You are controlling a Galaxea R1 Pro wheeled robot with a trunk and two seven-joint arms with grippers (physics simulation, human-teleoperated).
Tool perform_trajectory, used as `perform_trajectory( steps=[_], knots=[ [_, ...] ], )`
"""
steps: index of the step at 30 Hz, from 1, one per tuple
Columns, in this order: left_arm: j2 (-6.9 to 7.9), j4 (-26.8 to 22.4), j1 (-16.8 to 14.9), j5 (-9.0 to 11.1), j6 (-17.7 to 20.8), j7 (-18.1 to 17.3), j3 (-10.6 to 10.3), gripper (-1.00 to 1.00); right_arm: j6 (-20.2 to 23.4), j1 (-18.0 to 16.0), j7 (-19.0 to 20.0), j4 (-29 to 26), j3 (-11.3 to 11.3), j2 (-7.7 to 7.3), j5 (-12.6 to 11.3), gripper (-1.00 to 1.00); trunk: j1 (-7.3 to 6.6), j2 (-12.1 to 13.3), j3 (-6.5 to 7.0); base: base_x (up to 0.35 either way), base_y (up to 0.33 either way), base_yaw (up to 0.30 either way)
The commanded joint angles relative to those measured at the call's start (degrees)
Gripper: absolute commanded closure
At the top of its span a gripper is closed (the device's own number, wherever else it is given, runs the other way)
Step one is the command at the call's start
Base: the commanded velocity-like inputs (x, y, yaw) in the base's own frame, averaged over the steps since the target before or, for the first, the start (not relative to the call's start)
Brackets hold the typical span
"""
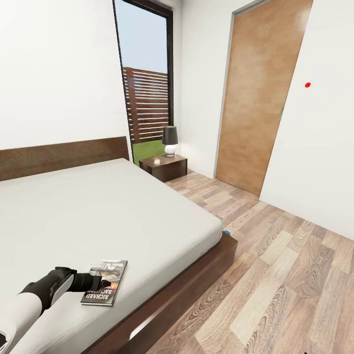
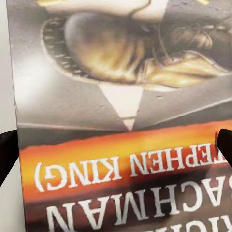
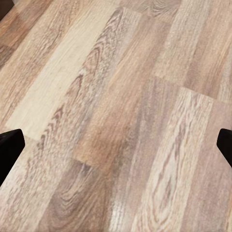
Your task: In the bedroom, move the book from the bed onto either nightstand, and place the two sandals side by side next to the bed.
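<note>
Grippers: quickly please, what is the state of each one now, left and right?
Left gripper: open, fingers spread over the book, not gripping it.
Right gripper: open, holding nothing, above the floor.

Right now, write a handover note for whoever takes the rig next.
Left claw: open, fingers spread either side of the book; not gripped yet.
Right claw: open, empty, over bare floor.
Book: flat on the bed, near its foot edge.
Nightstand: by the headboard, lamp on top.
Sandals: a blue bit shows on the floor at the bed's far side, likely one of them.
Done: nothing.
Left: grip book, carry to nightstand; pair the sandals beside the bed.
</note>
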Motion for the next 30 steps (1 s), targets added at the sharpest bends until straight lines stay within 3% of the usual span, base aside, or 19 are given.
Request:
perform_trajectory(
  steps=[1,30],
  knots=[
    [0.05,-0.09,-0.03,0.37,0.37,-0.01,-0.22,-1.00,-0.24,-0.08,0.49,0.03,-0.47,0.04,0.60,-1.00,-0.01,-0.03,-0.06,0.000,0.000,0.000],
    [0.05,-0.09,-0.03,0.35,0.37,0.02,-0.23,-1.00,-0.24,-0.08,0.49,0.03,-0.44,0.04,0.60,-1.00,-0.01,-0.03,-0.06,0.000,0.000,0.000]
  ],
)
